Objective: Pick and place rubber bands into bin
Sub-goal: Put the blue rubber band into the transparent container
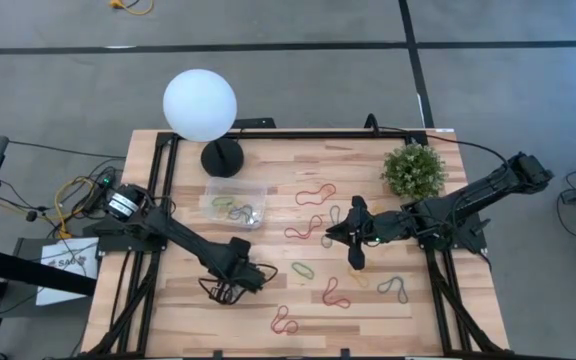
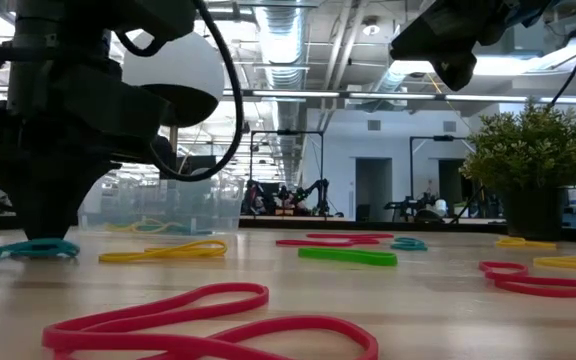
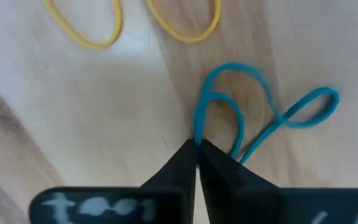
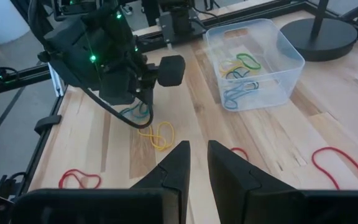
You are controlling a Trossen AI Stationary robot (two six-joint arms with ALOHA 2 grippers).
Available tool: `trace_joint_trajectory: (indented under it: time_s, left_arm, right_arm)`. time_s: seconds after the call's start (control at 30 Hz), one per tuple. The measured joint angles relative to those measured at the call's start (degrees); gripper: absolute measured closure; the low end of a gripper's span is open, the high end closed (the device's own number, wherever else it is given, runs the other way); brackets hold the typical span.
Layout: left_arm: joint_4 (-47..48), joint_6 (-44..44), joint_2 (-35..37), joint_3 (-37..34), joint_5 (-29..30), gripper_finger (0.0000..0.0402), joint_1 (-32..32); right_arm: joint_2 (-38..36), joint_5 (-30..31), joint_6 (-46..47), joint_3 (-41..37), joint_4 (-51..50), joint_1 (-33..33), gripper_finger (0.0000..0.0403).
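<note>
1. The left gripper [image 1: 230, 291] is set down on the counter [image 1: 428, 320] on the near side of the bin [image 1: 234, 203], its fingers [image 3: 182, 168] pinched shut on one strand of a blue rubber band [image 3: 260, 118] — the low, tip-down pose is judged to suit lifting so thin a loop off the wood.
2. The rest of that band lies slack on the counter, so it is held by its edge only.
3. The right gripper [image 1: 353, 238] is held above the counter, well off to the plant's side of the bin; its fingers [image 4: 173, 165] stand slightly apart with nothing between them, apparently waiting.
4. The bin is clear-walled and already holds several bands; it sits just beside the lamp's black base [image 1: 222, 157].
5. A yellow band lies near the gripped one, and red, green and orange loops are scattered between the bin and the plant [image 1: 412, 170].
6. Nothing is seen standing between the left gripper and the bin — the lamp globe [image 1: 199, 104] beyond it is judged the only thing to mind.
</note>
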State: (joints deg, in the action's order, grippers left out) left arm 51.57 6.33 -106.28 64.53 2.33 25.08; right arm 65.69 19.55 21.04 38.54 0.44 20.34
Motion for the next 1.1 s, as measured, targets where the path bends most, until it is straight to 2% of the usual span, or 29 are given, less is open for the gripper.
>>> trace_joint_trajectory:
  time_s: [0.1,0.3,0.43,0.63,0.77,0.87,1.1]
  left_arm:
    - [6.6,-1.2,3.0,1.0,1.8,0.0399,-0.2]
    - [16.2,-0.7,15.4,1.6,12.4,0.0401,-1.2]
    - [18.7,0.3,24.7,1.7,18.1,0.0401,-4.1]
    - [18.0,-1.3,35.8,1.7,21.5,0.0401,-11.1]
    - [17.6,-3.8,38.5,1.7,23.3,0.0401,-16.5]
    - [13.8,-6.4,38.8,0.6,23.5,0.0401,-20.6]
    - [-1.0,-14.6,36.1,-5.2,17.9,0.0401,-28.6]
  right_arm:
    - [0.0,0.0,0.0,0.0,0.0,0.0,0.0353]
    - [0.0,0.0,0.0,0.0,0.0,0.0,0.0353]
    - [0.0,0.0,0.0,0.0,0.0,0.0,0.0353]
    - [0.0,0.0,0.0,0.0,0.0,-0.2,0.0353]
    - [0.0,0.0,0.0,0.0,0.0,-0.2,0.0353]
    - [0.0,0.0,0.0,0.0,0.0,-0.2,0.0353]
    - [0.0,0.0,-0.1,0.0,0.0,-0.2,0.0353]
